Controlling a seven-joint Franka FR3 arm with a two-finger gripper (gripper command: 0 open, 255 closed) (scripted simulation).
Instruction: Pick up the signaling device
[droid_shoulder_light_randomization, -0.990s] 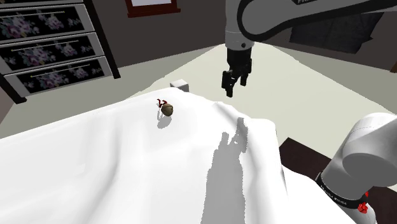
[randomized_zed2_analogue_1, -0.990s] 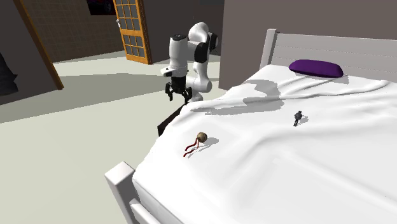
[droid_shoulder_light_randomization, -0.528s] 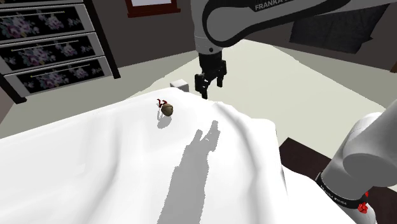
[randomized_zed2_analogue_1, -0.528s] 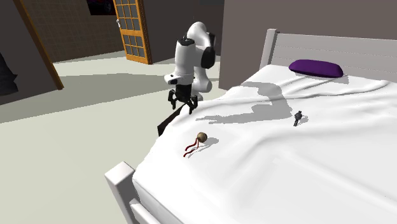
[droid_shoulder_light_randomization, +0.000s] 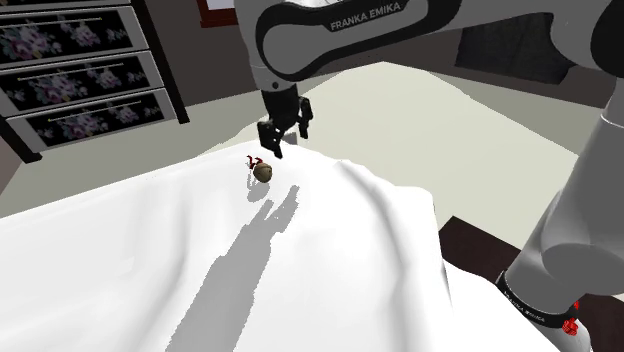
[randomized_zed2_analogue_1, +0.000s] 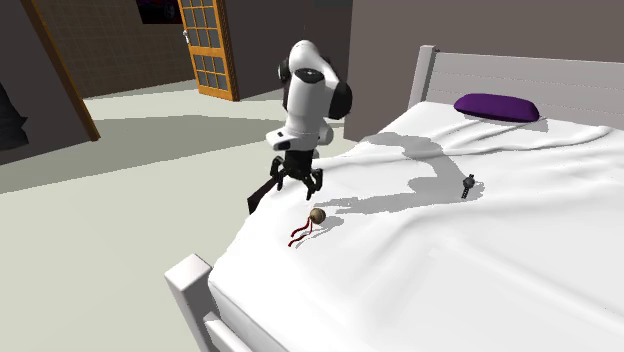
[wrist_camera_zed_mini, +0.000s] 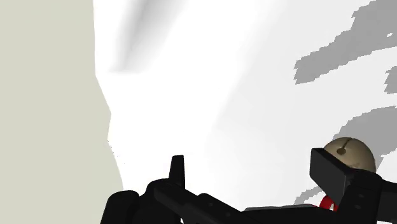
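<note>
The shoulder view looks down from beside the arm (droid_shoulder_light_randomization: 560, 230) across the white bed (droid_shoulder_light_randomization: 150, 260) toward a chest of drawers (droid_shoulder_light_randomization: 80, 70). The second exterior view stands farther off past the bed's foot corner, facing the arm and headboard (randomized_zed2_analogue_1: 520, 75). The wrist view sits close over the bed's edge; all three share the bell (droid_shoulder_light_randomization: 263, 172)

Legible text: one item.
- "FRANKA EMIKA" lettering (droid_shoulder_light_randomization: 364, 14): light capitals, single line, brand name complete.
- Carrier: white arm link (droid_shoulder_light_randomization: 330, 45), shoulder view, 12 o'clock of frame. Link sits at 12 o'clock from gripper (droid_shoulder_light_randomization: 285, 146).
- Line of text slants slightly upward toward 3 o'clock side.

Doubtful item:
- Small red mark (droid_shoulder_light_randomization: 571, 326) near dark collar (droid_shoulder_light_randomization: 522, 298) at arm base, 5 o'clock of frame. Too small to read; cannot tell whether text or symbol.
</note>
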